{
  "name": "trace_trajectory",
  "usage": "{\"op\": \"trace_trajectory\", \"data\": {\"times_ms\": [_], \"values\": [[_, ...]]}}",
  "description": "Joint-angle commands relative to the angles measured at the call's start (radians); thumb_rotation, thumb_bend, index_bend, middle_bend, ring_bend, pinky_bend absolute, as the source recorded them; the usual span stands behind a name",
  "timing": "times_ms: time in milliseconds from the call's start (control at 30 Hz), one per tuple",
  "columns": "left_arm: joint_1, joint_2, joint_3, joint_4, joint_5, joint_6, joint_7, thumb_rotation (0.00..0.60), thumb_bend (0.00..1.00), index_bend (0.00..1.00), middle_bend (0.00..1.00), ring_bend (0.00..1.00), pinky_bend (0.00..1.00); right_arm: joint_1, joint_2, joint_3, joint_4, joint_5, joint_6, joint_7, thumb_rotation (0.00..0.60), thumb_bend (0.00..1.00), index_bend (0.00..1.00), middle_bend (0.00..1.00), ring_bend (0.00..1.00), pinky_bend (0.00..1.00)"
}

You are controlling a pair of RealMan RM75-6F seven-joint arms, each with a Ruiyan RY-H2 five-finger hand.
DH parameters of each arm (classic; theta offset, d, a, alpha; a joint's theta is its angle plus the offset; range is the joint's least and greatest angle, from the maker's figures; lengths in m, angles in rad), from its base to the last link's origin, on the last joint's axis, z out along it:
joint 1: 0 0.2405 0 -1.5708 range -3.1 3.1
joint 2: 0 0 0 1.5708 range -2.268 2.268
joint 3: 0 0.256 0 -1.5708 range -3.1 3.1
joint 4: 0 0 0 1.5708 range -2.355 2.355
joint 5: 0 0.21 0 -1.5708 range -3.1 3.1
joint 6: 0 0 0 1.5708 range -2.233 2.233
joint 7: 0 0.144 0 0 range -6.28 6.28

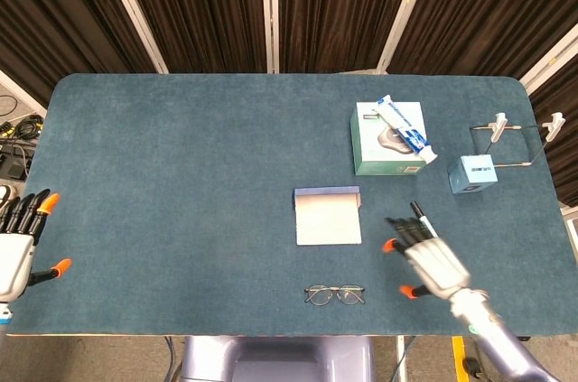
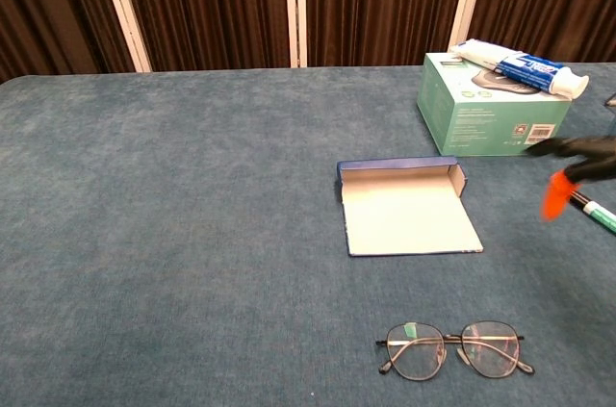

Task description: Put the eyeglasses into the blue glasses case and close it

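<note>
The eyeglasses [image 1: 335, 294] lie folded shut on the table [image 1: 181, 174], just in front of the open blue glasses case [image 1: 327, 216]. Right of the case, the right hand [image 1: 431, 260] hovers palm-down, fingers spread, empty. Far left, the left hand [image 1: 18, 242] hovers at the table's edge, fingers released.

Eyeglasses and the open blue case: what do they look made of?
Eyeglasses: thin dark wire frame, likely metal; clear lenses with faint glare, so glass or plastic, cannot tell which. Blue glasses case: flat, sharply folded panels and a matte pale lining suggest card or leatherette over board; not certain.
</note>
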Motion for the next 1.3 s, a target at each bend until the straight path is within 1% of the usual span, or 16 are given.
{"op": "trace_trajectory", "data": {"times_ms": [33,167,267,333,433,667,933,1300], "values": [[-0.001,-0.002,-0.003,0.000,-0.012,-0.008,0.006,0.600,0.00,0.00,0.00,0.00,0.00,0.092,-0.068,0.016,-0.037,0.055,-0.112,-0.061,0.600,0.05,0.41,0.00,0.00,0.00],[-0.003,-0.005,-0.005,0.007,-0.026,-0.018,0.010,0.600,0.00,0.00,0.00,0.00,0.00,0.131,-0.118,0.029,-0.044,0.145,-0.169,-0.147,0.600,0.10,0.44,0.00,0.00,0.00],[-0.005,-0.006,-0.007,0.010,-0.032,-0.025,0.008,0.600,0.00,0.00,0.00,0.00,0.00,0.152,-0.144,0.034,-0.054,0.197,-0.183,-0.211,0.600,0.15,0.46,0.00,0.00,0.00],[-0.007,-0.007,-0.008,0.012,-0.035,-0.029,0.010,0.600,0.00,0.00,0.00,0.00,0.00,0.161,-0.158,0.034,-0.063,0.226,-0.185,-0.246,0.600,0.17,0.46,0.00,0.00,0.00],[-0.009,-0.008,-0.009,0.012,-0.037,-0.033,0.010,0.600,0.00,0.00,0.00,0.00,0.00,0.177,-0.177,0.030,-0.075,0.275,-0.189,-0.303,0.600,0.18,0.48,0.00,0.00,0.00],[-0.014,-0.012,-0.009,0.013,-0.032,-0.036,0.011,0.600,0.00,0.00,0.00,0.00,0.00,0.206,-0.240,0.020,-0.064,0.365,-0.167,-0.403,0.600,0.22,0.50,0.00,0.00,0.00],[-0.020,-0.021,-0.009,0.010,-0.036,-0.046,0.032,0.600,0.00,0.00,0.00,0.00,0.00,0.234,-0.272,0.003,-0.067,0.452,-0.151,-0.469,0.600,0.22,0.50,0.00,0.00,0.00],[-0.018,-0.021,-0.009,0.006,-0.041,-0.045,0.038,0.600,0.00,0.00,0.00,0.00,0.00,0.257,-0.301,-0.030,-0.063,0.523,-0.127,-0.518,0.600,0.23,0.50,0.00,0.00,0.00]]}}
